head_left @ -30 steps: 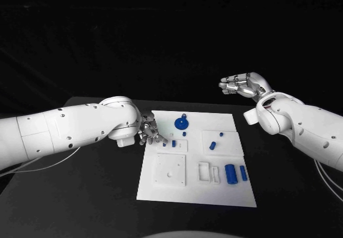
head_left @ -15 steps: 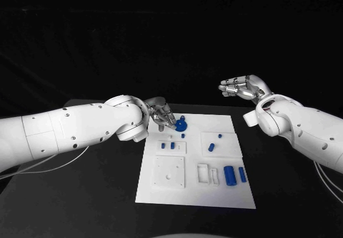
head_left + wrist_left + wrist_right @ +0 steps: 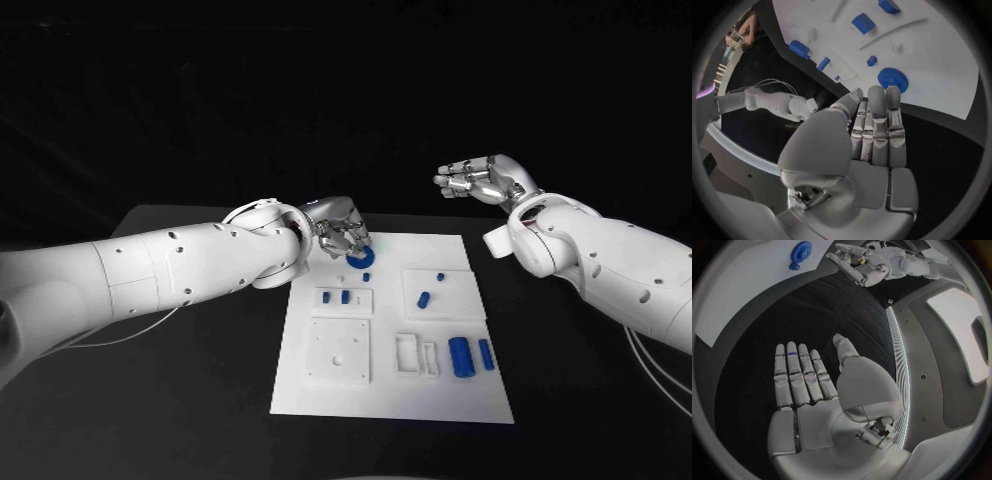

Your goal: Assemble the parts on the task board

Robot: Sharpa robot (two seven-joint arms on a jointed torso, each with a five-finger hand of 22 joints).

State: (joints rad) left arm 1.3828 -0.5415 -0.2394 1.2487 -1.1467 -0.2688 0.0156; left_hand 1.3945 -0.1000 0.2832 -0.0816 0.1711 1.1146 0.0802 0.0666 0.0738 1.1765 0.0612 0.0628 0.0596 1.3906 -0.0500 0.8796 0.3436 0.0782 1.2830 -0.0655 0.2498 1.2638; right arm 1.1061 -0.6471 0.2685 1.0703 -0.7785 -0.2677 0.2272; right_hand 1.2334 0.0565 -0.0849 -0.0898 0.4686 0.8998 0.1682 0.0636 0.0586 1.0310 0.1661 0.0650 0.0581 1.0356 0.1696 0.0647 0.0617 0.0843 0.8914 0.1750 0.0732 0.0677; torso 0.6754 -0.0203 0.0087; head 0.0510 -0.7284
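Two silver hands show. The left hand hangs over the far left corner of the white board, just above the blue gear; in the left wrist view its fingers lie straight and close together with nothing between them, the gear just past their tips. Whether they touch the gear cannot be told. The right hand is raised beyond the far right corner of the board, well apart from it, fingers spread flat and empty in the right wrist view.

On the board, two small blue pegs sit in a plate near the left edge. Two blue pegs lie toward the right edge. Two blue cylinders lie side by side near the right edge, closer to the near side.
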